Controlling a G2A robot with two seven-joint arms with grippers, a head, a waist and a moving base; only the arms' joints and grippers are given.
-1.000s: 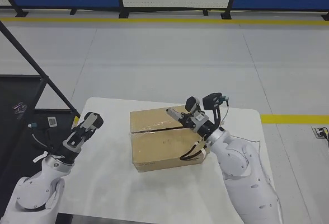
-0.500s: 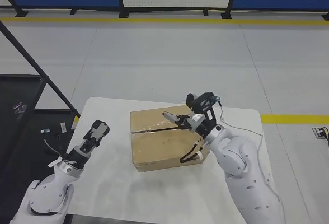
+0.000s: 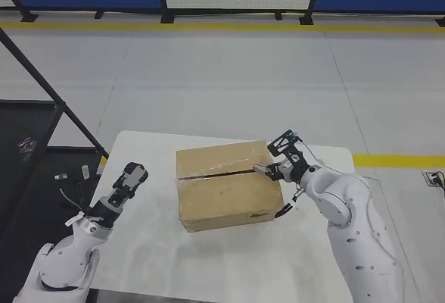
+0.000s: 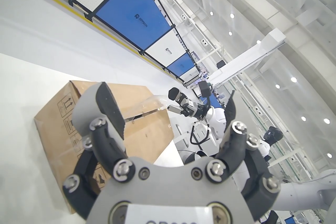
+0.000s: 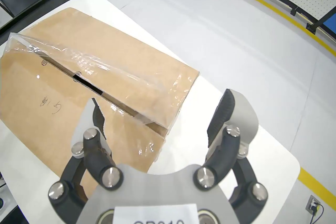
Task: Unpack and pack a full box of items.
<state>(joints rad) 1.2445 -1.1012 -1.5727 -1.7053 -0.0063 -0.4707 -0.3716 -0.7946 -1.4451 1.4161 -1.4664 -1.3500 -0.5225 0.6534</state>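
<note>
A brown cardboard box (image 3: 222,189) stands in the middle of the white table (image 3: 150,242). Its top flaps are shut, and crinkled clear tape (image 5: 86,59) runs along the centre seam, which gapes a little. My right gripper (image 3: 272,163) is at the box's right end by the seam. In the right wrist view it (image 5: 160,114) is open over the corner of the box (image 5: 65,78), with one finger above the cardboard. My left gripper (image 3: 135,174) is open, left of the box and apart from it. The left wrist view has the box (image 4: 60,117) just beyond the left gripper (image 4: 170,109).
A black metal rack (image 3: 26,151) stands close to the table's left side. Bare tabletop lies in front of the box and on both sides. Beyond the table is open grey floor with yellow lines (image 3: 408,160).
My right gripper has drawn back from above the box top to its right end and dropped lower. My left gripper shifted slightly toward the box early on, then stayed put.
</note>
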